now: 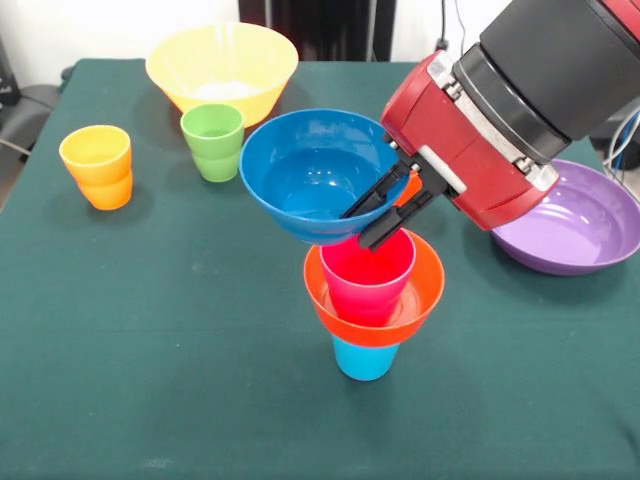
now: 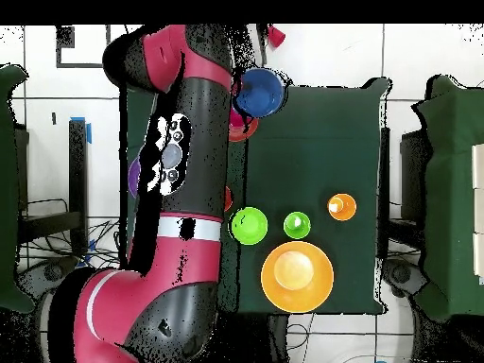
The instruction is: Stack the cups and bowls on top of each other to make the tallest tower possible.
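Yellow-orange cup (image 1: 96,165), green cup (image 1: 212,141) and yellow bowl (image 1: 221,68) are standing apart at left. Gripper (image 1: 376,214) is pinching the blue bowl (image 1: 312,175) rim, tilted above the magenta cup (image 1: 367,276), orange bowl (image 1: 374,310), light blue cup (image 1: 364,358) tower. No writing legible.

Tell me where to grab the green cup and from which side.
Judging by its pose, grip the green cup at its rim from above: it stands upright, mouth open, apart from the yellow bowl behind, so one finger can likely go inside, one outside.
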{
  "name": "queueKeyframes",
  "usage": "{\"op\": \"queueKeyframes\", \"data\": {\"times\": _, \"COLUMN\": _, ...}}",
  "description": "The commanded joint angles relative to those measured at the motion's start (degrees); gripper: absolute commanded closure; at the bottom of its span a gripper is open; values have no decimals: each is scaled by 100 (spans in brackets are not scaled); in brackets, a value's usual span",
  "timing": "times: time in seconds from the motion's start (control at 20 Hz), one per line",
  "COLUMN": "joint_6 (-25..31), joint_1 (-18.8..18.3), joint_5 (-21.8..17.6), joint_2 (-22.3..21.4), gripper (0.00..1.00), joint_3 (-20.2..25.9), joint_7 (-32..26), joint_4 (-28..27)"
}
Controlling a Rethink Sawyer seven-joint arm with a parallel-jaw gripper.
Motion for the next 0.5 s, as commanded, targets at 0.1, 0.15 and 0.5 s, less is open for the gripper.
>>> {"op": "queueKeyframes", "data": {"times": 0.1, "joint_6": 167, "joint_1": -65, "joint_5": 170, "joint_2": -41, "gripper": 100, "joint_3": 215, "joint_7": 1319, "joint_4": 353}}
{"op": "queueKeyframes", "data": {"times": 0.15, "joint_6": 234, "joint_1": -37, "joint_5": 197, "joint_2": -122, "gripper": 100, "joint_3": 210, "joint_7": 1283, "joint_4": 405}}
{"op": "queueKeyframes", "data": {"times": 0.5, "joint_6": 489, "joint_1": 26, "joint_5": 414, "joint_2": -275, "gripper": 100, "joint_3": 194, "joint_7": 1209, "joint_4": 385}}
